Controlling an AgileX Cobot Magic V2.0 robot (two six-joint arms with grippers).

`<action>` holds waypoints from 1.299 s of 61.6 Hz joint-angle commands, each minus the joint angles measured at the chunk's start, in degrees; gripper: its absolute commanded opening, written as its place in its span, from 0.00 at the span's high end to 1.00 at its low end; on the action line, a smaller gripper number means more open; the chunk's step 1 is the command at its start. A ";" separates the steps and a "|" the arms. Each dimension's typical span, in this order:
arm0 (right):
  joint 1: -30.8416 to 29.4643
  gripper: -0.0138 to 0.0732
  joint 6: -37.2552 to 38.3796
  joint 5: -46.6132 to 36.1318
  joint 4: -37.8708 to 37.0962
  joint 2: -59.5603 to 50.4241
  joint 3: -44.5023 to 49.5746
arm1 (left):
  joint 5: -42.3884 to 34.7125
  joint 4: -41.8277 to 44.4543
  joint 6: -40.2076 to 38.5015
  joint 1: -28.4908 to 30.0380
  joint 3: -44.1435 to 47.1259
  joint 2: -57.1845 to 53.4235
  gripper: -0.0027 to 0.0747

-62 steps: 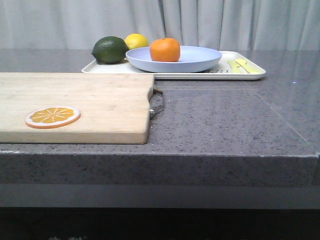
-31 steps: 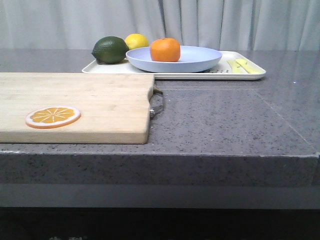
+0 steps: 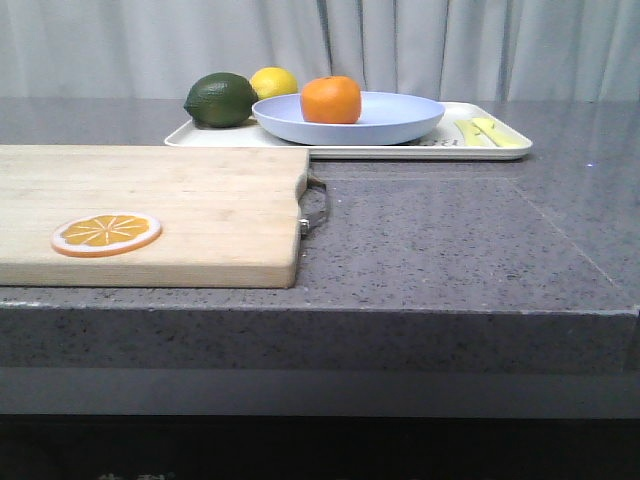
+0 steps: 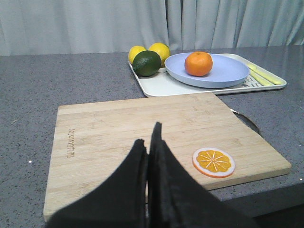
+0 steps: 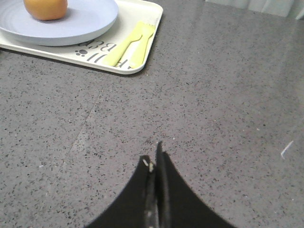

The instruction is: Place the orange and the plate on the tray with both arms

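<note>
The orange (image 3: pixel 331 99) sits on the lavender-blue plate (image 3: pixel 400 122), and the plate rests on the cream-white tray (image 3: pixel 500 150) at the back of the counter. They also show in the left wrist view, the orange (image 4: pixel 198 63) on the plate (image 4: pixel 228 73) on the tray (image 4: pixel 161 85). My left gripper (image 4: pixel 148 140) is shut and empty above the wooden cutting board. My right gripper (image 5: pixel 153 156) is shut and empty above bare grey counter, well short of the tray (image 5: pixel 145 59). Neither gripper shows in the front view.
A wooden cutting board (image 3: pixel 200 210) with a flat orange slice (image 3: pixel 106 233) lies front left. A dark green avocado (image 3: pixel 220 100) and a yellow lemon (image 3: pixel 273 81) sit on the tray's left end. Yellow cutlery (image 3: pixel 490 132) lies on its right end.
</note>
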 commanded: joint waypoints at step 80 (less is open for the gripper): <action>-0.03 0.97 -0.41 -4.79 -0.65 -0.23 -1.48 | -30.23 -1.30 -0.42 18.81 24.97 -1.80 0.99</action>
